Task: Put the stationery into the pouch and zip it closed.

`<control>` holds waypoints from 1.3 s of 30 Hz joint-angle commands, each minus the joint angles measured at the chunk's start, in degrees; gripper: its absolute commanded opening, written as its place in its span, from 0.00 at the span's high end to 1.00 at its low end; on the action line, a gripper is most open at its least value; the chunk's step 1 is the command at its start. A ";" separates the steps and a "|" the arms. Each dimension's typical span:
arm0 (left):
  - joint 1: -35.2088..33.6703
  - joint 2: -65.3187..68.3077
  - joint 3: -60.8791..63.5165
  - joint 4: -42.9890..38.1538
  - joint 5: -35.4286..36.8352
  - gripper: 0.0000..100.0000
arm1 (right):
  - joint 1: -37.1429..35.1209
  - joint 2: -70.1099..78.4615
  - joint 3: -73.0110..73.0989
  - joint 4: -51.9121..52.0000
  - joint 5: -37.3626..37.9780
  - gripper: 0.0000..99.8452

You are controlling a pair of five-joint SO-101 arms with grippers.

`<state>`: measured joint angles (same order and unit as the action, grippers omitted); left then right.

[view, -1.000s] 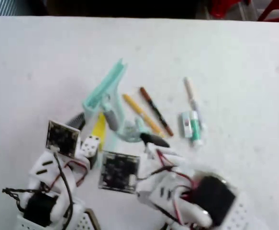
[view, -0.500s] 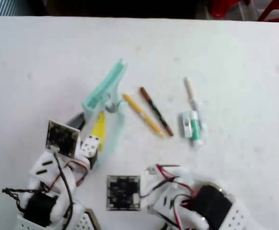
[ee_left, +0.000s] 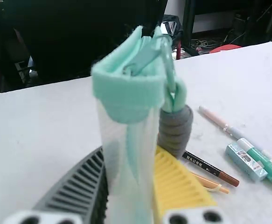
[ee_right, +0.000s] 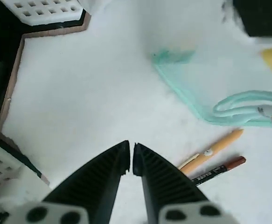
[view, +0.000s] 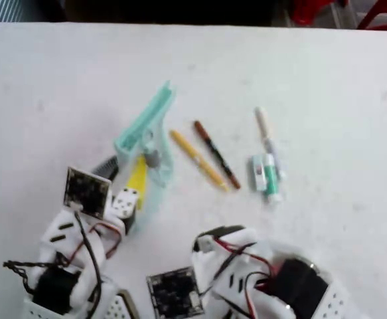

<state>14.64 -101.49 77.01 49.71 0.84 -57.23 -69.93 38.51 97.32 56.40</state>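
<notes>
White table (view: 326, 73) fills most of the high view, with a dark strip of room along the top edge and red chair legs (view: 379, 13) at the upper right.

Item 1: left arm (view: 67, 259), lower left of the high view. Its left gripper (view: 123, 166) is clamped on the lower end of the pouch, with one grey finger (ee_left: 75, 186) and one yellow finger (ee_left: 180, 186) pressed against either side.

Item 2: pouch (view: 147, 126), mint green with a see-through body, left of centre. It runs diagonally up and to the right from the gripper. In the left wrist view the pouch (ee_left: 126, 88) stands up between the two fingers.

Item 3: grey pull (view: 152, 158), a ribbed loop hanging on a mint strap at the pouch's right side, just beside the yellow finger.

Item 4: yellow pen (view: 196, 158), lying diagonally on the table just right of the pouch.

Item 5: brown pen (view: 216, 154), lying parallel to the yellow pen and close beside it.

Item 6: pale pen (view: 265, 129), right of centre, apart from the brown pen.

Item 7: small green-and-white stationery piece (view: 266, 174), touching the pale pen's lower end. Its kind cannot be told.

Item 8: right arm (view: 273, 279), lower right. In its wrist view the right gripper (ee_right: 131, 158) has its black fingers drawn together to a thin slit. It holds nothing and is poised above bare table, near the pouch's edge.
</notes>
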 commanded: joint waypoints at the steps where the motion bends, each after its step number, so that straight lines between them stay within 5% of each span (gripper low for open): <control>1: -0.40 0.31 0.35 0.18 -0.44 0.94 | -1.54 0.31 -5.63 1.54 2.64 0.98; 7: -1.63 0.31 1.67 -0.70 -0.18 0.94 | 4.97 0.31 -22.51 1.10 0.00 0.98; 16: -1.54 0.31 1.85 -0.97 -0.09 0.94 | 8.75 1.19 -36.92 -6.55 -25.14 0.91; 21: -1.27 0.31 1.85 -0.62 -0.09 0.94 | 8.48 7.34 -21.54 -18.77 -25.05 0.73; 28: 1.54 0.31 1.76 1.32 -0.44 0.94 | 8.57 21.76 -18.73 -26.77 -25.58 0.87; 39: 1.45 0.31 1.76 1.05 -0.53 0.94 | 9.01 21.67 -18.02 -29.32 -25.67 0.88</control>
<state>15.08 -101.58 78.07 49.45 0.84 -48.70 -47.87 20.31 71.38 31.25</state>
